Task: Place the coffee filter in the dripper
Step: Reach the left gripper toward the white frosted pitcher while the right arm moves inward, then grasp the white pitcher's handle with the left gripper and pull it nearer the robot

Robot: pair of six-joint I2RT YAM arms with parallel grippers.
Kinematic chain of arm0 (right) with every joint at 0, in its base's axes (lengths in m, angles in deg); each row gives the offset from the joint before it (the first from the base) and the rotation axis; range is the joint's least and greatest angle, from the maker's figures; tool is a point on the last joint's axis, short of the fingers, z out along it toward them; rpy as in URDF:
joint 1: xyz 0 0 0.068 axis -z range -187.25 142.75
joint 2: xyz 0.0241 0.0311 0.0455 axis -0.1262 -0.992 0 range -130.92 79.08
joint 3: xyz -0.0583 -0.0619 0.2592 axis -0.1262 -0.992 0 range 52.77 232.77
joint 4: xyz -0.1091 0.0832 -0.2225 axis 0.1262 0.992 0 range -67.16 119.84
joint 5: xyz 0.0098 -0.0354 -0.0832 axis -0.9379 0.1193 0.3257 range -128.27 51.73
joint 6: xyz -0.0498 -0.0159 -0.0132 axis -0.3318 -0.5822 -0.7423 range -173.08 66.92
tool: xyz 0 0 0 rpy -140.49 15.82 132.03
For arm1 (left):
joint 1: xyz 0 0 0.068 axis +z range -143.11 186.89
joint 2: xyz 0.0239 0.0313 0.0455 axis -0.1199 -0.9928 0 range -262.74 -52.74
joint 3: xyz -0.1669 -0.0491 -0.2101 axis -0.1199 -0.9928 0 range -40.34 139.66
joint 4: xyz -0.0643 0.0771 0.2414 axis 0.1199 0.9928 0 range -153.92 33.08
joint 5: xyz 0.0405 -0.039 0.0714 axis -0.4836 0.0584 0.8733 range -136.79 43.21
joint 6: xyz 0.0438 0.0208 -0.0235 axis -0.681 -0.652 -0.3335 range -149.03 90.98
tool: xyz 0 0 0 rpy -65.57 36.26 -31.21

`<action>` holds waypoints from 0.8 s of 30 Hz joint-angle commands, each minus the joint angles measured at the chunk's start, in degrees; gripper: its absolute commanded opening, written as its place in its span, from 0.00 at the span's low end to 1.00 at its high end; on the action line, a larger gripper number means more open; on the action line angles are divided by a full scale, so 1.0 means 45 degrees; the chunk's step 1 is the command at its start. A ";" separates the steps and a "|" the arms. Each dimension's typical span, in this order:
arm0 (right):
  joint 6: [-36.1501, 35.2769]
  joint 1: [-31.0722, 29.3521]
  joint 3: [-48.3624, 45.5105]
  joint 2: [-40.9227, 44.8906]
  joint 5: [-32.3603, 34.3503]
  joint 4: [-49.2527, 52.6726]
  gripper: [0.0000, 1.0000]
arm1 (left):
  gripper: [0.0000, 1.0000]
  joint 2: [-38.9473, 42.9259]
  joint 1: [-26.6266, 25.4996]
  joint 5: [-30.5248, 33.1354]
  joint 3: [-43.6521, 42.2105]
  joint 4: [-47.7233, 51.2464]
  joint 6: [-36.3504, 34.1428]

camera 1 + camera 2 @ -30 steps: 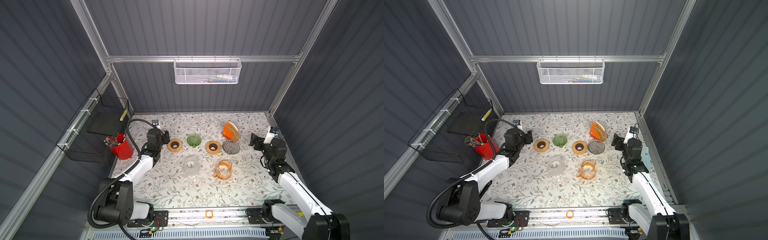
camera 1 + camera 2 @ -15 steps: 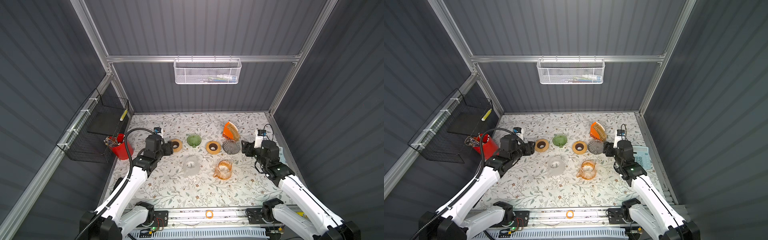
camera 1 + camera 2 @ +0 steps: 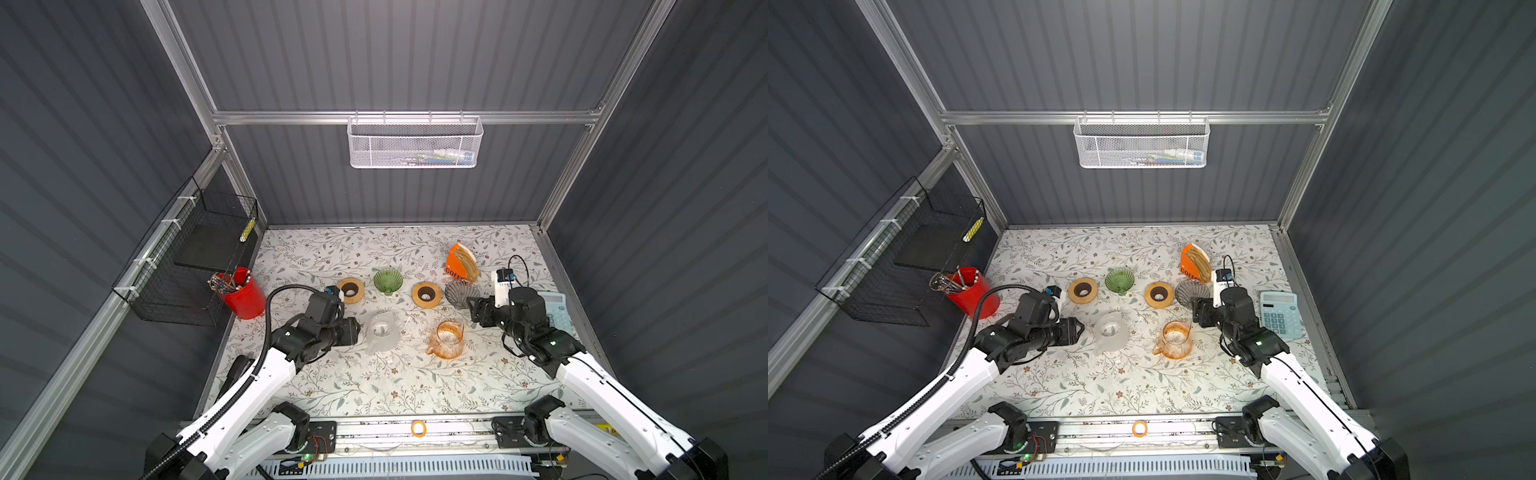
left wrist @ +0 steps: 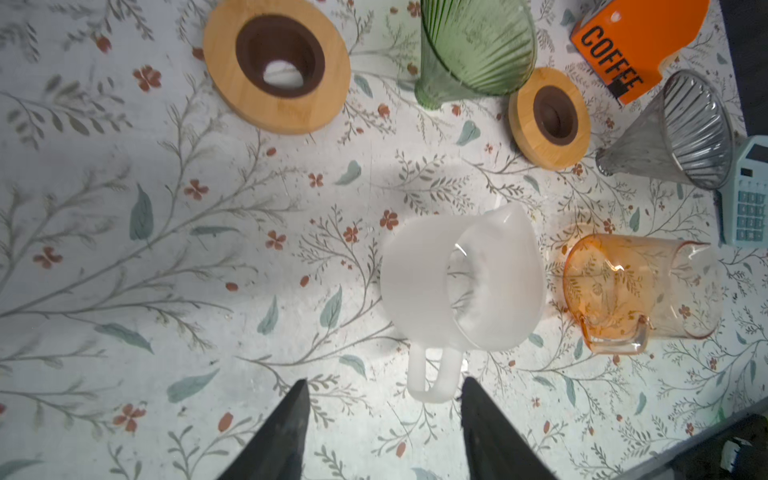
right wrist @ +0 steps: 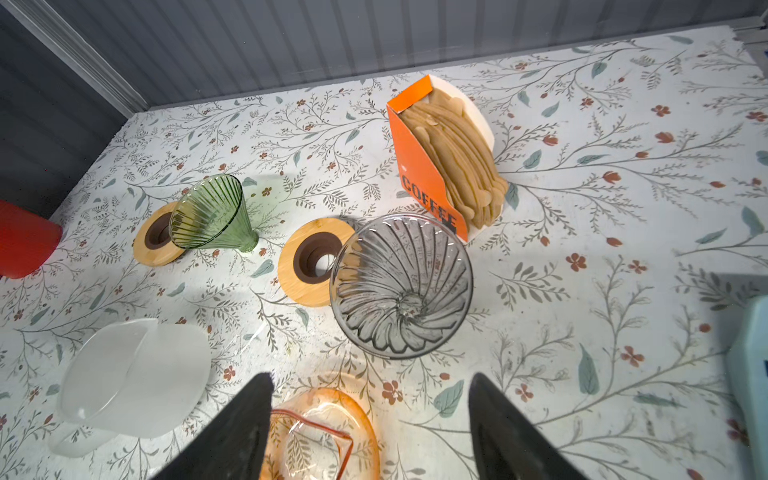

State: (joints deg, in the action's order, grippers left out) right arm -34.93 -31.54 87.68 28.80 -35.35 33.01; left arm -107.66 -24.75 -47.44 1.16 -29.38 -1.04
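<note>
Coffee filters (image 5: 457, 158) are sitting in the orange "COFFEE" box (image 5: 415, 170) beside the grey dripper (image 5: 401, 286) on the table (image 5: 602, 216). Right claw (image 5: 370, 374) is hanging partly open, left claw (image 4: 384, 379) partly open, both holding nothing.

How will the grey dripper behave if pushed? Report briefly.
The grey dripper stands on its narrow end, a cone, so it would likely slide or tip over. It looks like clear ribbed glass: probably rigid, slick and breakable.

Both top views look steeply down from high in front over my whole table (image 3: 374, 386). My left wrist camera hangs close over the frosted jug (image 4: 457, 282). My right wrist camera faces the grey dripper (image 5: 401, 286) and back wall (image 5: 374, 37), and each wrist view shows both the jug and the dripper.
</note>
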 commanded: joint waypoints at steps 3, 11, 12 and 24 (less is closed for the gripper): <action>0.0378 -0.0088 0.0477 -0.0255 -0.0384 -0.0006 0.76 | 0.55 -0.0607 -0.1653 0.0028 -0.0203 0.0214 0.1046; 0.0497 -0.0118 0.0614 -0.0871 -0.0836 -0.0403 0.76 | 0.53 -0.2589 -0.3202 0.1446 0.0279 0.0179 0.0792; 0.0516 -0.0128 0.0597 -0.0905 -0.0884 -0.0476 0.76 | 0.53 -0.2695 -0.3199 0.1524 0.0299 0.0095 0.0727; 0.0517 -0.0119 0.0737 -0.1321 -0.0999 -0.0630 0.77 | 0.51 -0.3630 -0.3202 0.1766 0.0652 -0.0670 -0.0064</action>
State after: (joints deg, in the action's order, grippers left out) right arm -32.68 -31.83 89.21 23.33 -39.46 31.03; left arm -123.17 -38.94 -40.09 2.84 -31.52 0.54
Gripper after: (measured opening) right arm 0.768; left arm 0.507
